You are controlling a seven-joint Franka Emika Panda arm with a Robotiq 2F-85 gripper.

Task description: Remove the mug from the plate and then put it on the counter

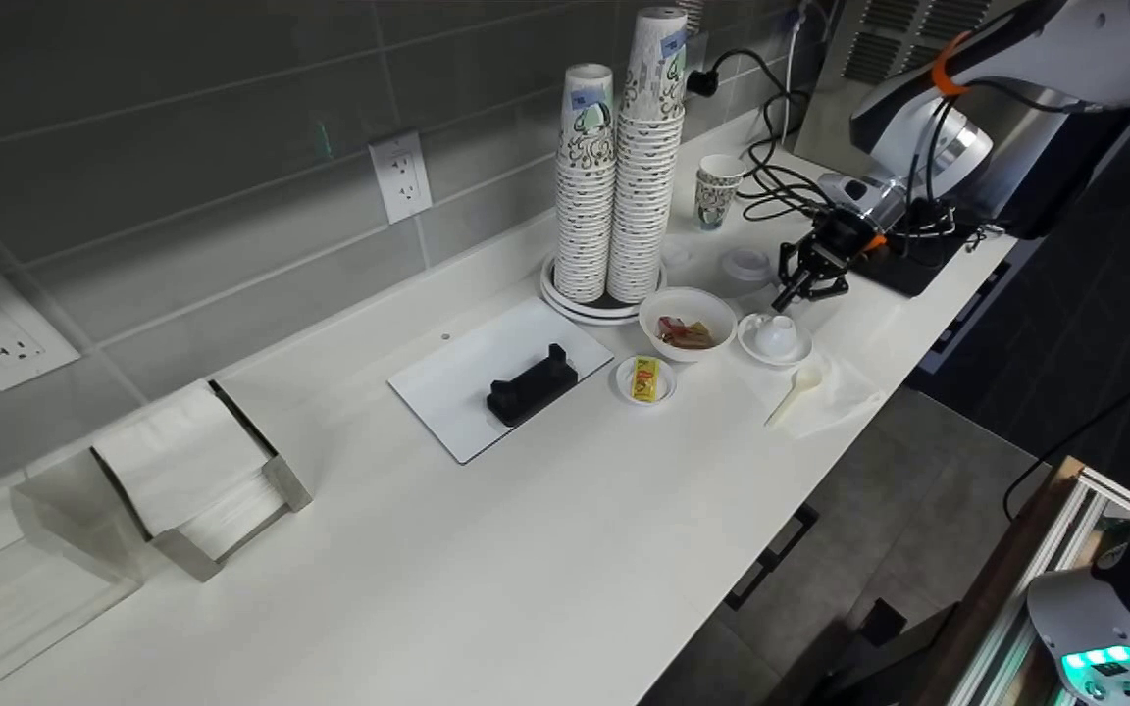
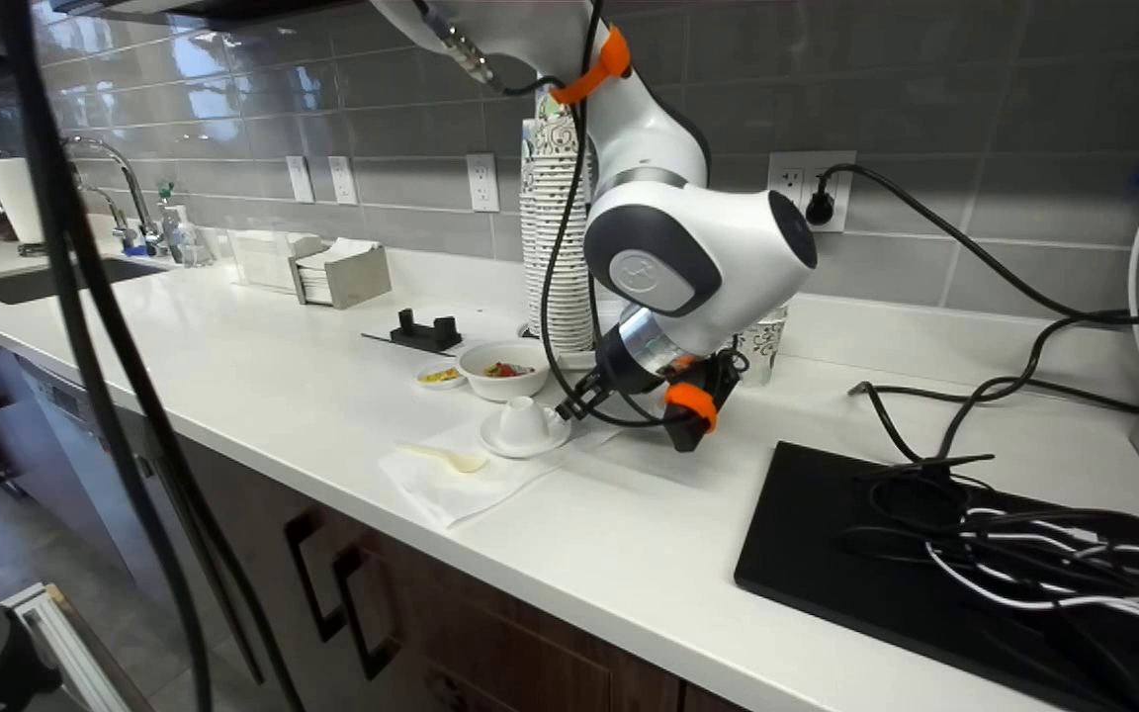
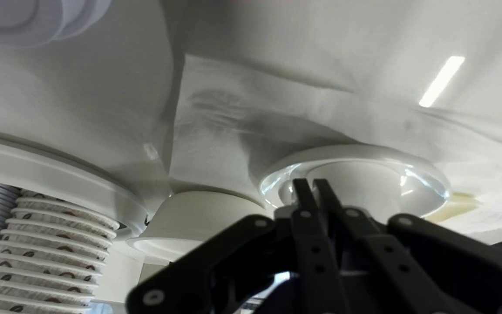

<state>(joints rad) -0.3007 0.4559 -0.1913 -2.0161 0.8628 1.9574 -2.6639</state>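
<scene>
Sitting on the saucer (image 3: 355, 151), wider end down, is the white mug (image 2: 524, 422). The robot's hand (image 3: 311, 185) is at the saucer's edge, just beside the mug. Its two fingers (image 3: 305, 196) stand close to each other, with a thin gap showing in the wrist view; whether they are pinching some part of the mug, or touching it at all, I cannot tell. Under the saucer is a paper napkin (image 2: 451, 499), spread on the counter (image 1: 487, 569), and on it, near the saucer, lies a pale spoon (image 1: 794, 395). Close beside the saucer stands a white bowl (image 2: 505, 390) with red and tan packets (image 1: 685, 333) inside. A bit farther from the saucer than the bowl, a small dish (image 1: 624, 380) holds a yellow packet (image 1: 645, 378). Two tall stacks of paper cups (image 1: 585, 216) also stand farther from the saucer than the bowl. Well apart from the saucer, past the dish, is a flat white board (image 1: 462, 387) with a black stand (image 1: 534, 385) on it. On the saucer's opposite side, well apart too, a black slab (image 2: 797, 539) carries a tangle of cables (image 2: 1074, 569).
</scene>
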